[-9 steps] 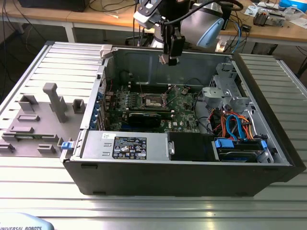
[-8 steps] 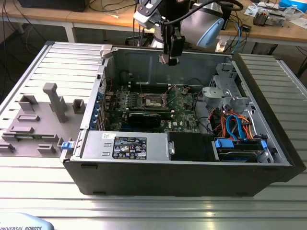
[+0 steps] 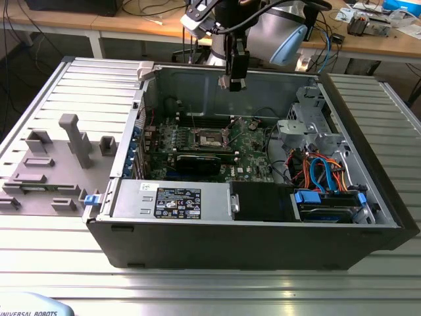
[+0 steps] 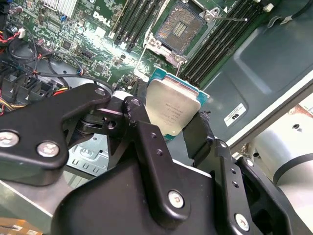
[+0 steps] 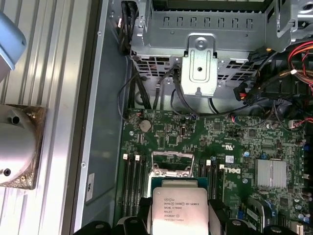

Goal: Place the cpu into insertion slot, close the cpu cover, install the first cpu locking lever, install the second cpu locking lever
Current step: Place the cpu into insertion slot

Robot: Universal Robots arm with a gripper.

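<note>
My gripper (image 3: 233,80) hangs above the open computer case, over the green motherboard (image 3: 253,150). It is shut on the cpu (image 4: 172,108), a flat square chip with a silver-grey top on a green edge, pinched between two black fingers (image 4: 139,127). In the first wrist view the cpu (image 5: 178,205) sits between the fingers, just over the socket area. The insertion slot (image 4: 183,29) lies open with its dark centre bare and a silvery rim. The cpu cover (image 5: 172,169) stands raised at the slot's edge. A thin locking lever (image 4: 230,18) is swung out beside the slot.
Long black memory slots (image 4: 215,46) flank the socket. A black graphics card (image 3: 197,161) lies in front of it, and a power supply (image 3: 171,201) in front of that. A drive cage with coloured cables (image 3: 322,171) is at the exterior view's right. Grey fixtures (image 3: 72,141) stand outside the case.
</note>
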